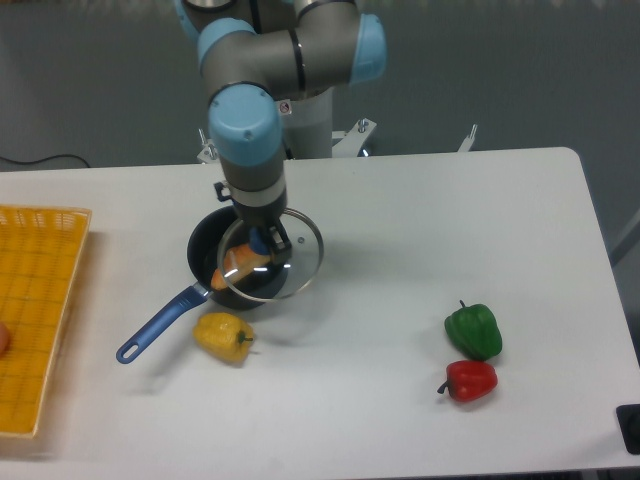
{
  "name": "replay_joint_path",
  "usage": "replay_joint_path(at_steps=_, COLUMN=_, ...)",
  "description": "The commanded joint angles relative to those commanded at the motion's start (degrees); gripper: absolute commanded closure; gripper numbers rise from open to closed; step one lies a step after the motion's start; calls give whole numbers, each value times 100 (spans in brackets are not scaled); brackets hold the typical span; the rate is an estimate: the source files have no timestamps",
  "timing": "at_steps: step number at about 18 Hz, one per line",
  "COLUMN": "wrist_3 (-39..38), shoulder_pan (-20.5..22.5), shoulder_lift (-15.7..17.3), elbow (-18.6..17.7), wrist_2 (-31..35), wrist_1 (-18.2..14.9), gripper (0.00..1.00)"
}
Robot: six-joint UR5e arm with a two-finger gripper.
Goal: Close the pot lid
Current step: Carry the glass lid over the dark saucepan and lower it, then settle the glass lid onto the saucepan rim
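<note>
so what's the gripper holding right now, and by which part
The gripper holds the glass lid by the small blue knob at its centre, with the lid tilted over the pot, offset toward its right side and not yet seated.

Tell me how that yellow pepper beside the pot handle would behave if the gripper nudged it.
The yellow pepper looks lumpy and rounded, lying on its side, so it would probably rock or roll unevenly rather than slide straight. Its glossy skin suggests it may slip between the fingers. It sits close to the pot and its handle, so a push could knock it against them.
</note>
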Motion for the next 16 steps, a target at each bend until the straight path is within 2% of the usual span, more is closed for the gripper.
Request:
replay_joint_path(at_steps=8, wrist_3=-88, shoulder_pan=-176, shoulder_lift=-44, elbow=-263, wrist_2=62, wrist_1=35, gripper=60)
replay_joint_path(at_steps=16, wrist_3=-150, shoulder_pan=-273, shoulder_lift=-62, elbow=-272, wrist_2=53, wrist_1=35, gripper=60)
